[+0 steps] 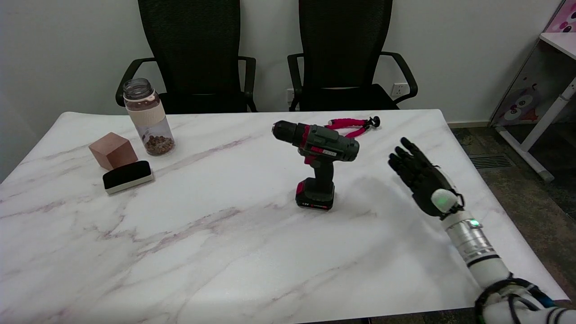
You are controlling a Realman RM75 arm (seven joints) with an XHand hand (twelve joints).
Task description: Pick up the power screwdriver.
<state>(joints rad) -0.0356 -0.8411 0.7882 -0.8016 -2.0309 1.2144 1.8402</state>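
- A white marble-patterned table (189, 252) is being shown in an office room, with two black mesh chairs (198, 49) being kept against the pale wall behind it.
- The power screwdriver (317, 162) is being stood upright on its battery base near the middle of the table, its chuck being pointed toward the jar side.
- The right hand (420, 177) is being held in the air to the right of the power screwdriver, apart from it, with its fingers extended and spread and nothing being gripped.
- A red flexible tripod (353, 126) is being left just behind the power screwdriver, toward the chairs.
- Well to the left of the power screwdriver, a clear jar (148, 118), a brown cube (113, 150) and a black eraser block (128, 176) are being kept in a loose group.
- Risk, as judged: the tool is being balanced on a narrow base under a heavy top, so it is likely to be tipped over if the body is nudged sideways before the handle is being enclosed.
- A grip taken too high on the motor housing is likely to be loosened by the battery's weight, and the trigger may be pressed if the handle is being squeezed carelessly.
- The tripod may be swept away if the reach is being carried too far behind the tool.
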